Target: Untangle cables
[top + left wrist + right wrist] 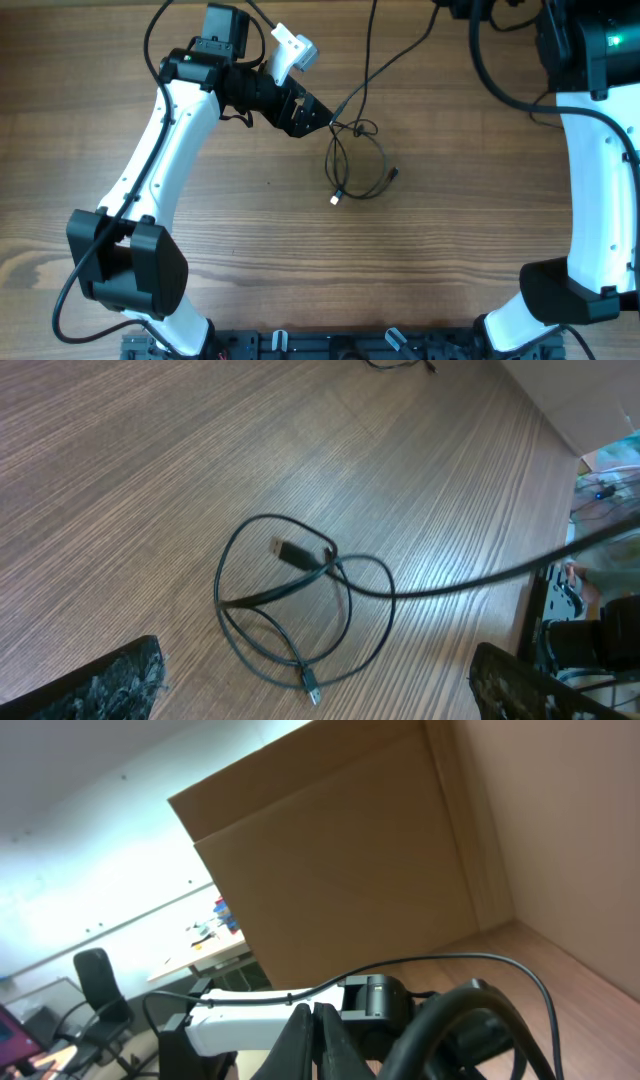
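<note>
The thin black cables (358,160) lie in a small tangled loop at the table's middle. One plug end (335,199) is pale-tipped and another (394,175) lies to its right. One long cord (368,60) runs off toward the far edge. My left gripper (315,112) hovers just left of the tangle and is open. In the left wrist view the loops (300,600) lie between its spread fingers (315,652), untouched. My right gripper (315,1040) is shut on a black cable, raised and pointing away from the table.
The right arm (590,170) stands along the right edge, with thick black robot cables (490,60) at the far right. A cardboard box (330,870) stands behind the table. The table's rail (330,345) runs along the front edge.
</note>
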